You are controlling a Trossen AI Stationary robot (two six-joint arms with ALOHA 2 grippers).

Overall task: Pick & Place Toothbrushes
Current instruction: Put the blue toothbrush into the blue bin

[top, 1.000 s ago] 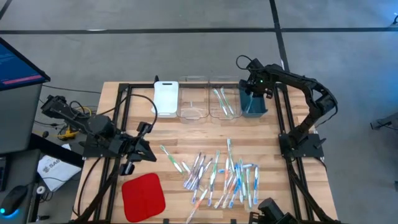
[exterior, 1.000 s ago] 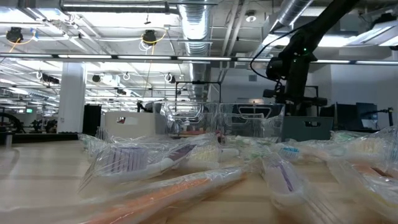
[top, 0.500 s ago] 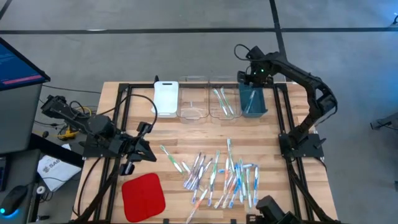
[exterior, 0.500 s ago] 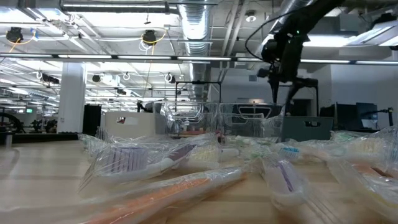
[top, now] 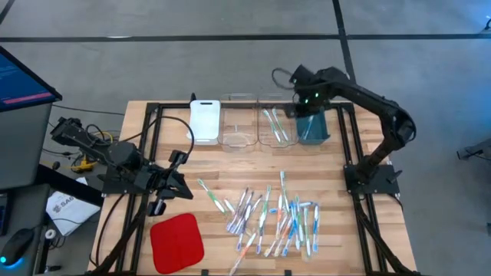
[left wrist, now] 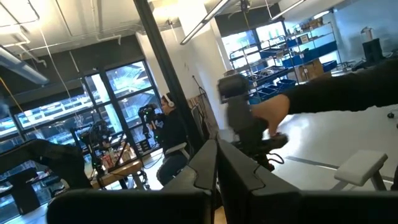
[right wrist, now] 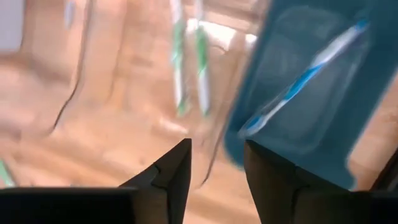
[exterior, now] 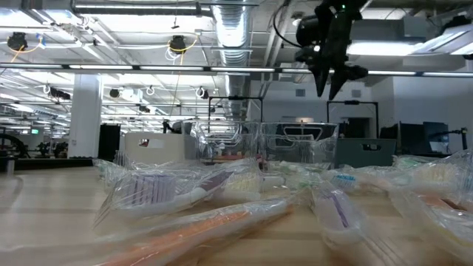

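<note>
A row of trays [top: 257, 123] is set along the table's [top: 138, 123] far edge. Nearer than the row, toothbrushes [top: 272, 215] are scattered; a pad [top: 176, 241] is placed to their left.

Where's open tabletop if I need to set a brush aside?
Bare wood lies between the tray row and the toothbrushes, and right of the red pad. The toothbrush pile is crowded. Right gripper hovers open over the trays; left gripper is parked.

The right wrist view is smeared: 2 green toothbrushes [right wrist: 188, 68] and the blue tray [right wrist: 311, 93] lack sharp edges. In the low view, wrapped toothbrushes [exterior: 222, 214] blur together, uncountable. The red pad [top: 177, 244] meets the picture's bottom edge.
</note>
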